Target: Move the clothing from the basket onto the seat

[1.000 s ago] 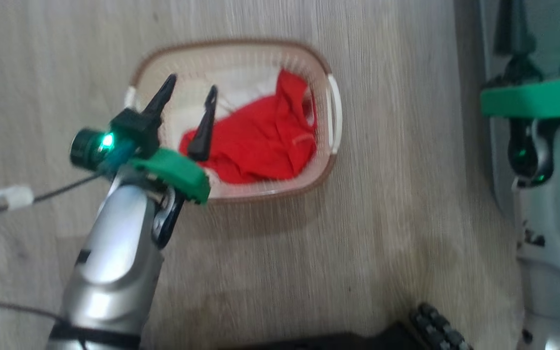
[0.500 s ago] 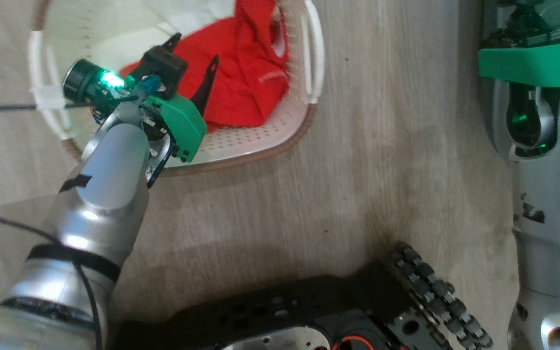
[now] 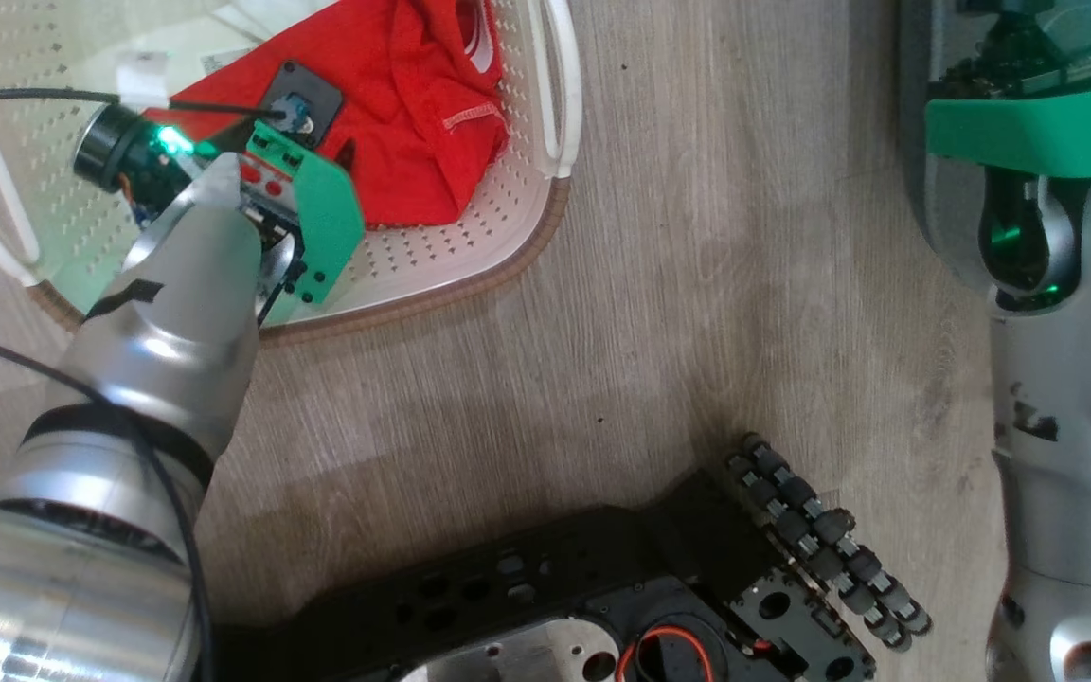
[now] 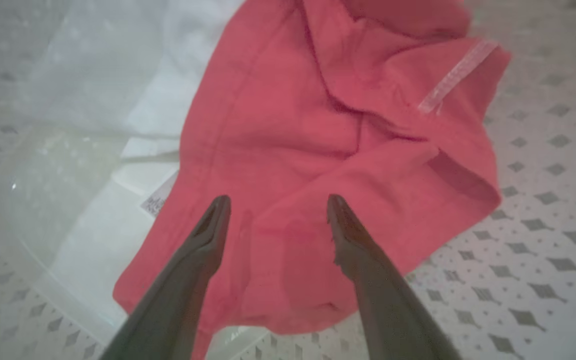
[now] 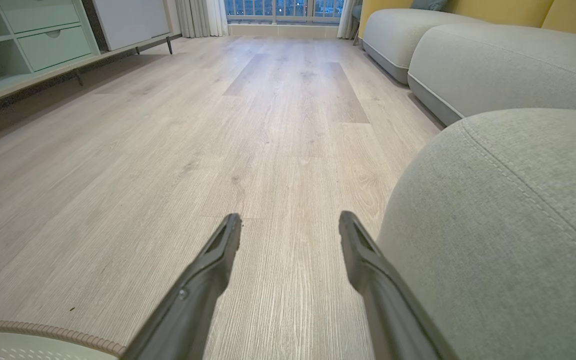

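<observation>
Snagging is what I am worrying about: the left gripper (image 4: 278,200) is hanging inside the basket (image 3: 470,284), its fingers spread apart and empty over the red garment (image 4: 318,150). If I am closing on too shallow a fold, the soft fabric could be slipping out on the lift. A deeper bite could be dragging the white cloth (image 4: 133,110) along or jamming a tip into the basket's perforated bottom. The garment is lying crumpled, bright red, showing stitched hems and a pale tape loop, and partly covering the white piece. The right gripper (image 5: 290,216) is waiting with fingers parted, holding nothing, just beside the grey-green seat (image 5: 508,225) and above the wood floor (image 5: 268,125).
</observation>
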Robot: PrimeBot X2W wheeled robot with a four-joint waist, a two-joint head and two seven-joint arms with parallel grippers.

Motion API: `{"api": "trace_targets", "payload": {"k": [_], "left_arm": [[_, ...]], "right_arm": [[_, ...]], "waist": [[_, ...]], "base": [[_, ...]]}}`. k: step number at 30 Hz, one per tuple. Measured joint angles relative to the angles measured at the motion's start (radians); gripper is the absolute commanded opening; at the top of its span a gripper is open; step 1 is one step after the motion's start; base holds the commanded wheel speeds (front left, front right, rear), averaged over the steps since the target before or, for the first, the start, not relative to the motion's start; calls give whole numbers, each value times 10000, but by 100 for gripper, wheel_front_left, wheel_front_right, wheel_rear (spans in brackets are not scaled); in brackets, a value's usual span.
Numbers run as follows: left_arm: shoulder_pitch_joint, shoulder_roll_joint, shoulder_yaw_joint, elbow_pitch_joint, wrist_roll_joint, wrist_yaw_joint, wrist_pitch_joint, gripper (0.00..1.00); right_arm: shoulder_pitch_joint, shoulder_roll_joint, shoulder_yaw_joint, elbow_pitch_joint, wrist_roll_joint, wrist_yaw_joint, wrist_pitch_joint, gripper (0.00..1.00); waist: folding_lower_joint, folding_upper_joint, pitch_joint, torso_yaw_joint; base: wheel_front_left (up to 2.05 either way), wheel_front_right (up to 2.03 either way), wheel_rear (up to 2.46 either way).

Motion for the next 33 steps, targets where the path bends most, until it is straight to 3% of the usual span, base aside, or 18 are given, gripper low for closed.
{"api": "trace_targets", "payload": {"k": [7, 15, 33], "left_arm": [[-174, -23, -286, 284, 119, 510, 1108, 100], [-214, -17, -899, 391, 537, 566, 1574, 100], [-495, -176, -1206, 416, 303, 765, 364, 100]], "right_arm": [[260, 4, 19, -12, -104, 0, 0, 100], [388, 8, 2, -167, -278, 0, -2, 100], [803, 10, -98, -558, 12, 0, 0, 100]], "waist": [[1, 0, -71, 170], [0, 0, -50, 234], [0, 0, 342, 64]], "base": [[0, 0, 0], [0, 0, 0], [0, 0, 0]]}}
